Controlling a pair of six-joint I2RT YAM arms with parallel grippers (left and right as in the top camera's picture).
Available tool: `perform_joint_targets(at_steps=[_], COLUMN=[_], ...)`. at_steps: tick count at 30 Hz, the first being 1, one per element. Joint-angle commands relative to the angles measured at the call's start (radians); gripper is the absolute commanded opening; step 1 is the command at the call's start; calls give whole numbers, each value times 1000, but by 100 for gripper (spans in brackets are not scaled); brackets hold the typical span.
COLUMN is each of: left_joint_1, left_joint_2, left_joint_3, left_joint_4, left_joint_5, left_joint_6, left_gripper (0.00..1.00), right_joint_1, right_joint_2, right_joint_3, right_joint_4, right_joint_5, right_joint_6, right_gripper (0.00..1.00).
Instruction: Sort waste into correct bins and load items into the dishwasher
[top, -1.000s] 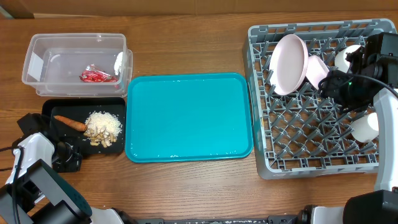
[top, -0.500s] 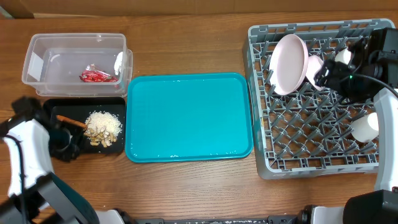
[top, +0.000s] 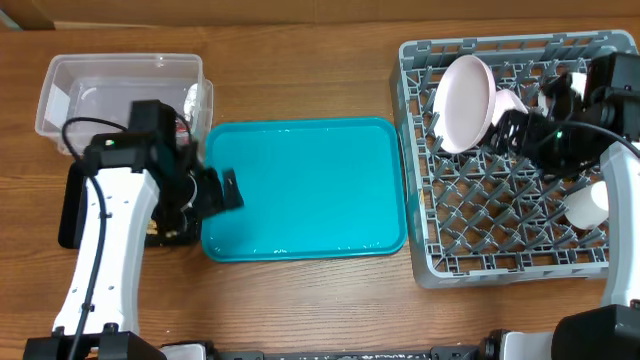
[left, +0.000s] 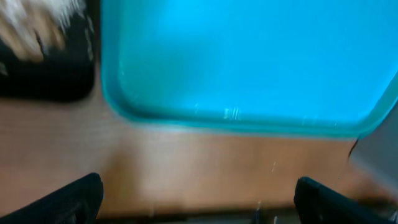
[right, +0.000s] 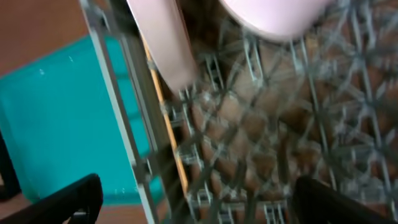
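My left gripper (top: 215, 192) hangs open and empty over the left rim of the teal tray (top: 300, 190). Its arm covers most of the black tray (top: 68, 210), the carrot stick and the red wrapper. Blurred scraps (left: 31, 25) show in the left wrist view. The clear tub (top: 110, 95) holds a white tissue (top: 192, 97). In the grey rack (top: 500, 240) the plate (top: 468, 103) stands on edge with the bowl (top: 507, 103) beside it. My right gripper (top: 508, 130) is open just below them. A thin wooden chopstick (right: 166, 118) lies along the rack's left side.
White cups (top: 585, 205) sit at the right side of the rack and at its back (top: 553, 90). The teal tray holds nothing. Bare wooden table (top: 300, 60) lies behind the tray and along its front edge.
My left arm swung from the table's front left corner up and right over the black tray, and its jaws opened. My right jaws widened beside the bowl.
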Motion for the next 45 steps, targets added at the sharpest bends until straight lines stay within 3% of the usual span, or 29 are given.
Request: perform_joint_targets(at_steps=[1, 8, 13, 14, 19, 28, 45], left_joint_1=[-12, -13, -12, -12, -11, -11, -11], left_joint_2=[-17, -242, -603, -723, -929, -971, -971], left_joint_3=[7, -1, -13, -13, -13, -14, -14], left_joint_4=[-70, -61, 19, 56, 99, 74, -58], left_joint_5=[-34, -79, -157, -183, -245, -246, -247], left_joint_6=[63, 83, 100, 98, 65, 65, 66], left_gripper=[100, 100, 100, 100, 100, 100, 100], right_joint_1=[0, 0, 0, 0, 0, 0, 0], right_joint_2=[-2, -147, -492, -624, -859, -925, -925], right_joint_3=[11, -40, -219, -293, -409, -415, -415], right_joint_4=[-58, -64, 80, 135, 161, 35, 24], right_joint_5=[26, 48, 48, 48, 67, 67, 67], right_joint_6=[-5, -5, -5, -5, -5, -5, -5], right_gripper=[100, 100, 100, 100, 100, 100, 100])
